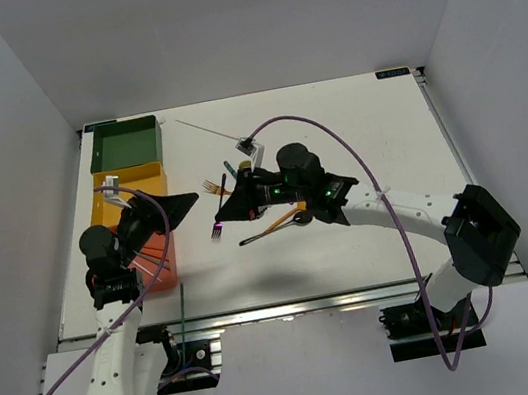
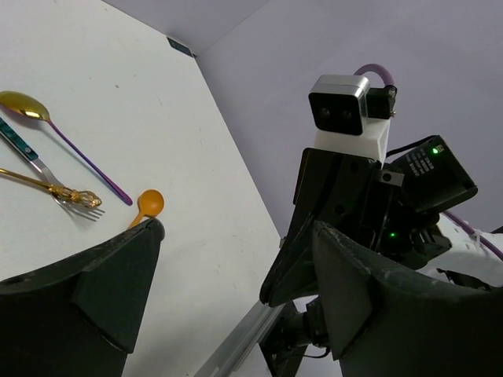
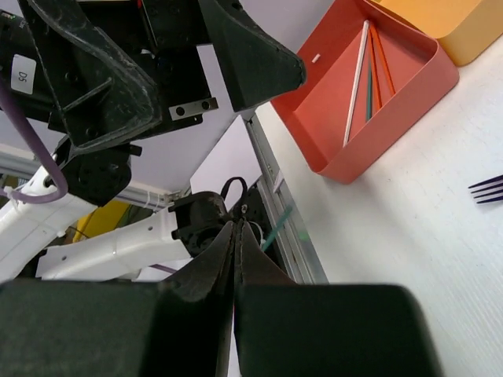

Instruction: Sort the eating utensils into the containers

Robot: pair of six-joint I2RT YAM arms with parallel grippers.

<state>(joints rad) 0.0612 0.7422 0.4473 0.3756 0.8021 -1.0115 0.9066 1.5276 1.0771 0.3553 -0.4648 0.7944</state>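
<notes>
My left gripper (image 1: pixel 163 214) hangs open and empty over the orange-red tray (image 1: pixel 162 265), its wide jaws (image 2: pixel 236 267) facing the right arm. That tray (image 3: pixel 369 149) holds white, teal and orange chopsticks (image 3: pixel 369 71). My right gripper (image 1: pixel 229 210) is shut with nothing seen in it (image 3: pixel 238 228), low over mid-table. Loose utensils lie round it: a purple fork (image 1: pixel 217 231), an orange spoon (image 1: pixel 274 225), a gold fork (image 1: pixel 211 185) and a black spoon (image 1: pixel 223 188). The left wrist view shows a gold spoon with a purple handle (image 2: pixel 31 110), the gold fork (image 2: pixel 75 195) and the orange spoon (image 2: pixel 149 203).
A dark green tray (image 1: pixel 129 164) and a yellow tray (image 1: pixel 102 209) stand behind the orange-red one along the left edge. A thin white chopstick (image 1: pixel 202 130) lies at the back. A teal stick (image 1: pixel 183 307) pokes over the near table rail. White walls close in the table.
</notes>
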